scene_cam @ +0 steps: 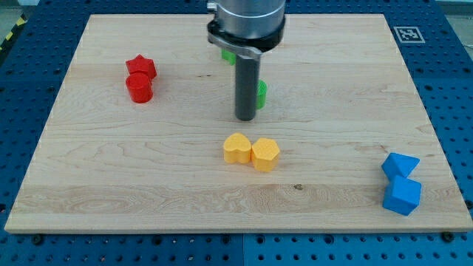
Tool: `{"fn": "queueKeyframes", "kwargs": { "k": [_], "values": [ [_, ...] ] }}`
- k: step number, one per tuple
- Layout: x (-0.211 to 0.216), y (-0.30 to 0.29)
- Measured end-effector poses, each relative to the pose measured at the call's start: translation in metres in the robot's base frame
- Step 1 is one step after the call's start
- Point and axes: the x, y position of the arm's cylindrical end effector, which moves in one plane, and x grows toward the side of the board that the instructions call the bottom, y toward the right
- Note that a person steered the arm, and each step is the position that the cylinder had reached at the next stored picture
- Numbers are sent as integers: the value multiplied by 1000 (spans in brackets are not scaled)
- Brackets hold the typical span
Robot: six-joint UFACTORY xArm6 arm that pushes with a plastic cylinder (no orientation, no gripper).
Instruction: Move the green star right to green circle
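Observation:
My tip (245,117) rests on the board near the middle. A green block (261,93) shows just to the right of the rod, mostly hidden behind it; its shape cannot be made out. Another green block (228,55) peeks out at the view's top under the arm's grey body, left of the rod, also mostly hidden. I cannot tell which is the star and which is the circle. The tip is touching or almost touching the lower green block's left side.
A red star (141,66) and a red cylinder (139,89) sit together at the upper left. A yellow heart (236,148) and a yellow hexagon (265,154) touch below the tip. Two blue blocks (400,164) (402,195) lie at the lower right, near the board's edge.

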Motion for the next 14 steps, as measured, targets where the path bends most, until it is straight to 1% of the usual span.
{"fn": "queueKeyframes", "kwargs": {
  "k": [1, 2, 3, 4, 5, 6, 7, 8, 9, 10, 11, 12, 13, 14],
  "values": [
    [-32, -24],
    [-75, -31],
    [-94, -44],
    [-96, -46],
    [-97, -66],
    [-122, -99],
    [-139, -103],
    [-172, -97],
    [-186, -72],
    [-158, -30],
    [-148, -28],
    [-139, 11],
    [-136, 32],
    [-151, 59]
  ]
}}
